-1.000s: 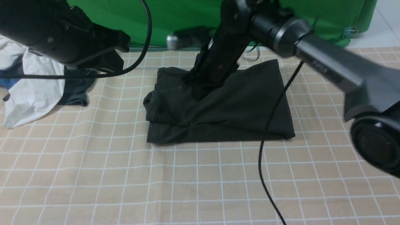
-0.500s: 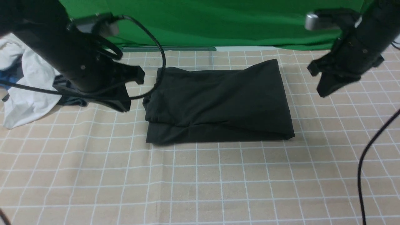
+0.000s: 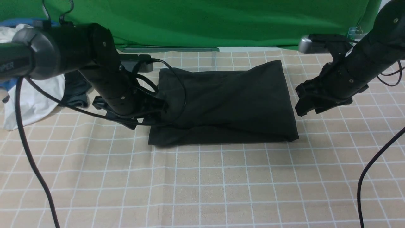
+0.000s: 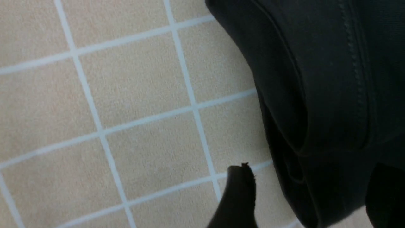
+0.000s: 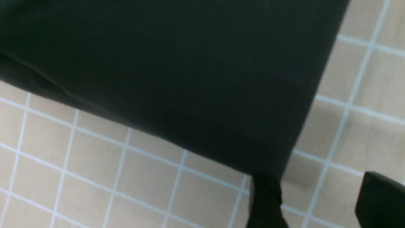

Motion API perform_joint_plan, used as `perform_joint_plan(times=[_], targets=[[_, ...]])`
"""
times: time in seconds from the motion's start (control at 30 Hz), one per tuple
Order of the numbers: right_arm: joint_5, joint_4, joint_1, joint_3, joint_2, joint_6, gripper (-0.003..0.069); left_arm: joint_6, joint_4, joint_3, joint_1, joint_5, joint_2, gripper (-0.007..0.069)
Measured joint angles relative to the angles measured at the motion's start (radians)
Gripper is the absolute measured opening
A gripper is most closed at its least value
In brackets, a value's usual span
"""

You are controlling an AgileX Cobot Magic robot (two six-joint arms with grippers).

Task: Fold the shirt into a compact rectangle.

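Left gripper (image 4: 303, 186), jaws wide and empty, hovers at the black shirt's (image 3: 227, 101) near left corner; the right (image 3: 308, 112), also parted and empty, waits by its near right. On the table (image 3: 202, 190), matched corner grips should fold squarely.

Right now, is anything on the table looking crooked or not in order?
Yes, slightly: the black shirt is folded unevenly. Along its near side, the upper layer slants and leaves a strip of the lower layer uncovered, and its far right corner sticks out. I see no spill.
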Motion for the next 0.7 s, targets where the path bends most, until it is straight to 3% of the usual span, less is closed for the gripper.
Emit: perform_joint_plan(times=[0.23, 0.4, 0.47, 0.5, 0.57, 0.7], targets=[[-0.026, 0.003, 0.021, 0.000, 0.000, 0.000, 0.0436, 0.087, -0.079, 0.000, 0.000, -0.002, 0.053, 0.0521], [-0.051, 0.002, 0.021, 0.000, 0.020, 0.001, 0.0533, 0.104, -0.096, 0.000, 0.000, 0.009, 0.074, 0.0358], [-0.057, 0.002, 0.021, 0.000, 0.040, 0.001, 0.0573, 0.110, -0.097, 0.000, 0.000, 0.013, 0.074, 0.0269], [-0.057, 0.004, 0.021, 0.000, 0.062, 0.001, 0.0597, 0.120, -0.097, 0.000, 0.000, 0.018, 0.074, 0.0176], [-0.058, 0.012, 0.024, 0.000, 0.089, 0.003, 0.0605, 0.127, -0.097, 0.000, -0.001, 0.018, 0.074, 0.0097], [-0.058, 0.054, 0.029, 0.000, 0.147, 0.004, 0.0594, 0.131, -0.095, 0.000, -0.001, 0.025, 0.073, 0.0032]])
